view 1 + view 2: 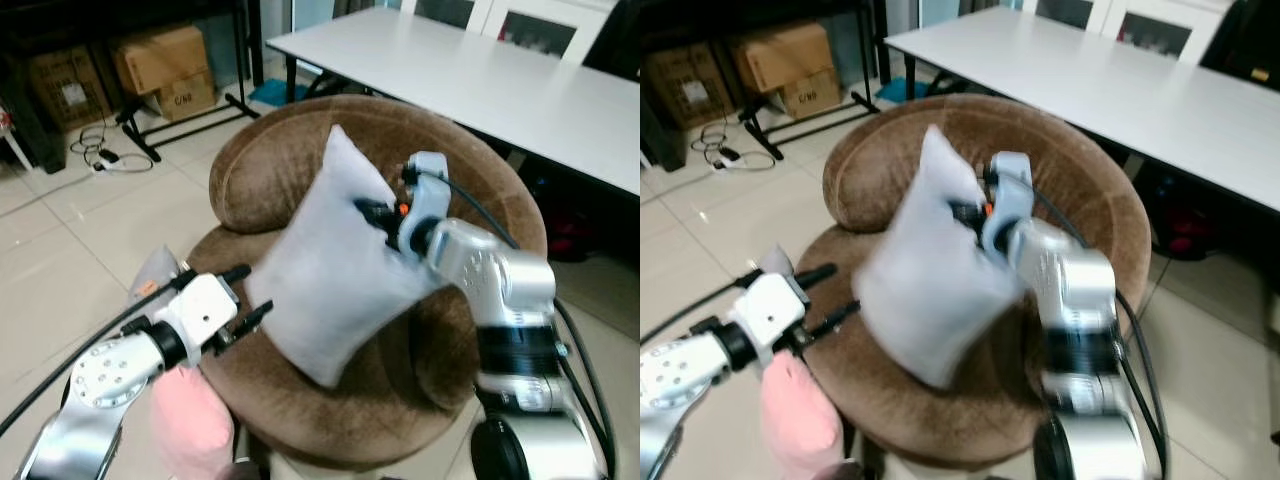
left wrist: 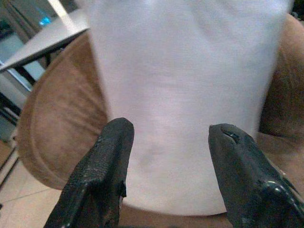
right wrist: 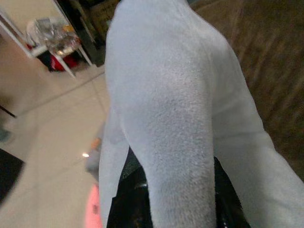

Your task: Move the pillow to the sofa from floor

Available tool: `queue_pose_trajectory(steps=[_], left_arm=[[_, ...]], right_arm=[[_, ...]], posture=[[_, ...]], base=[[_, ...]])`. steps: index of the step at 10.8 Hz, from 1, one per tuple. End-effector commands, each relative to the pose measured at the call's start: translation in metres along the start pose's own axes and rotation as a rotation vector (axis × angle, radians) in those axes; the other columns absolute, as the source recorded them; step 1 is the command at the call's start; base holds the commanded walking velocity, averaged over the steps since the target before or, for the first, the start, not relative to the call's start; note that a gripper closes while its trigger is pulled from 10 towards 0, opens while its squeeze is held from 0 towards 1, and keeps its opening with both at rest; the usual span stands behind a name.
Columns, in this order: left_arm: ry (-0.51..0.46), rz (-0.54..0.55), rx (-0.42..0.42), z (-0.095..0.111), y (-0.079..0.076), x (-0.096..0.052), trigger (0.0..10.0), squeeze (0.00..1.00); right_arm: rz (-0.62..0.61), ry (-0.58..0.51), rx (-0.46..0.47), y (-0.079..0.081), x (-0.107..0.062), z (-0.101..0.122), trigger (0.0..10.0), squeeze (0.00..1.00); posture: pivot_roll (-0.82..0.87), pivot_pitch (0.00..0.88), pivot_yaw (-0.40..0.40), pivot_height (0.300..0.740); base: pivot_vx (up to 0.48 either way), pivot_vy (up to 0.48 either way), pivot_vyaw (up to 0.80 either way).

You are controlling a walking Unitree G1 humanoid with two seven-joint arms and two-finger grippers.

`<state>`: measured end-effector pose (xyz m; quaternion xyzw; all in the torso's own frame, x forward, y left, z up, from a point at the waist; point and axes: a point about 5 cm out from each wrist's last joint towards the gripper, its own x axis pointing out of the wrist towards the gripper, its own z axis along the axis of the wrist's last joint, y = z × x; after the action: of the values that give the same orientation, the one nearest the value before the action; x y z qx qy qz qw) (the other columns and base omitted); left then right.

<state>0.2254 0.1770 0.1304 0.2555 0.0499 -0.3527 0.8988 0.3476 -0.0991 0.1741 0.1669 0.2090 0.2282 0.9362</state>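
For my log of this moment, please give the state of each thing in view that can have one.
Light grey square fabric pillow: tilted on one corner over the sofa seat, pinched at its right edge.
Round brown plush sofa: upright, pillow over its seat.
Right gripper: shut on the pillow.
Left gripper: open, fingers beside the pillow's lower left edge.
Pink soft thing: below left arm.

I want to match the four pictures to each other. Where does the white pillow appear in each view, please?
Left eye view: white pillow at centre, over the brown sofa, right pincer gripping its edge.
Right eye view: left of centre, blurred.
Left wrist view: upper middle, beyond the open left pincer.
Right wrist view: centre, between the fingers.
Shared landmark: the brown sofa.
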Motion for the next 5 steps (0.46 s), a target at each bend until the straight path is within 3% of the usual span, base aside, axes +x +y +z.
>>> queue_pose_trajectory(steps=[1,2,5], left_arm=[[0.007,-0.022,0.014,0.002,-0.003,-0.001,10.0,1.0],[0.016,-0.028,0.0,0.003,-0.005,-0.003,10.0,1.0],[0.006,-0.096,-0.08,0.008,-0.014,-0.008,10.0,1.0]], right_arm=[[-0.002,-0.047,0.055,-0.003,0.001,0.01,0.0,0.0],[-0.038,-0.043,0.145,-0.012,0.008,0.012,0.0,0.0],[-0.238,-0.023,0.206,-0.044,0.022,0.002,0.0,0.0]], posture=[[0.04,0.0,-0.072,0.74],[0.04,0.0,-0.078,0.74],[0.07,0.0,-0.075,0.74]], base=[[0.0,0.0,0.0],[0.0,0.0,0.0],[0.0,0.0,0.0]])
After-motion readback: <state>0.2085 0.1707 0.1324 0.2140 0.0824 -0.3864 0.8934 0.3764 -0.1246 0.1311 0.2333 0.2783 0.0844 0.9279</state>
